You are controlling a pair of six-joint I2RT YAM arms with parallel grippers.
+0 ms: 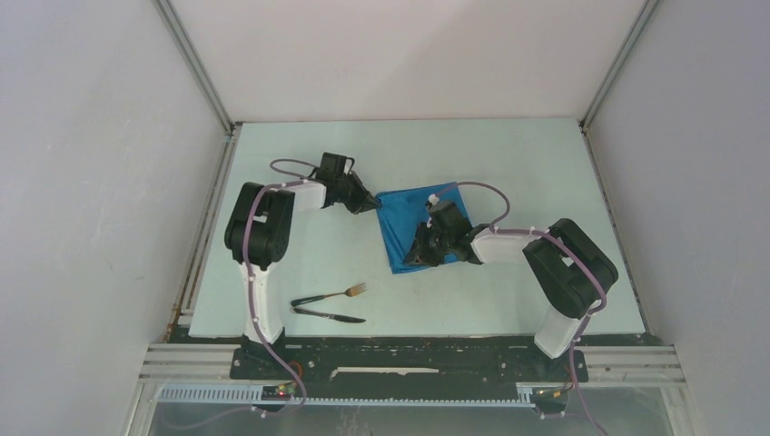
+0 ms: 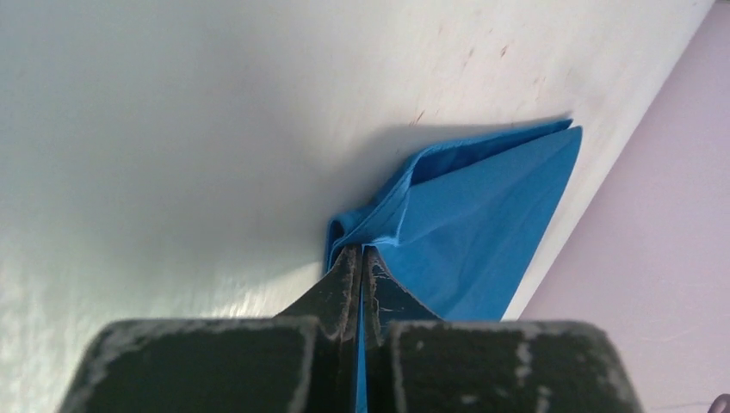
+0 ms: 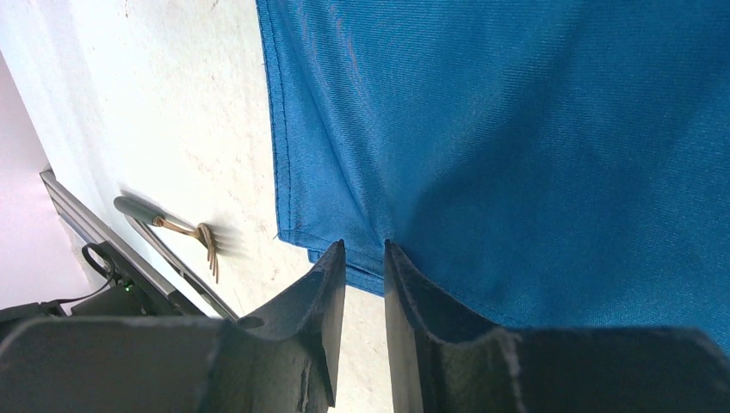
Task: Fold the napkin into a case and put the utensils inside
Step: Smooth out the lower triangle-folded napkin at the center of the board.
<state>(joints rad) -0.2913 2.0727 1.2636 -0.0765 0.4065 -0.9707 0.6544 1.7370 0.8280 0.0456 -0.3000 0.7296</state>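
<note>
Blue cloth, the napkin (image 1: 399,227), lies near the centre of the table (image 1: 508,154), folded into a rough rectangle. Both arms reach in over it.

Left gripper (image 2: 361,251): jaws closed tight on the napkin's far-left corner. In the left wrist view the fingers (image 2: 340,288) meet with only a thin line of blue cloth between them. The pinched corner is lifted off the table surface. Layers of cloth fan out from the grip toward the table's edge and cast a shadow beneath.

Right gripper (image 3: 363,251): jaws set a narrow gap apart, tips at the near hem of the napkin. Cloth and table surface show through the gap. A soft crease in the cloth runs down toward the fingertips (image 3: 331,258). Whether the tips press on the cloth cannot be told from these views.

Utensils: the fork (image 1: 343,292) and the knife (image 1: 329,315) lie on the bare table in front of the left arm's base, well apart from the napkin and from both grippers. They lie just beside each other, handles to the left and close together.
- Fork — on the far side, tines pointing right.
- Knife — on the near side, flat, roughly parallel to the near table edge.
</note>
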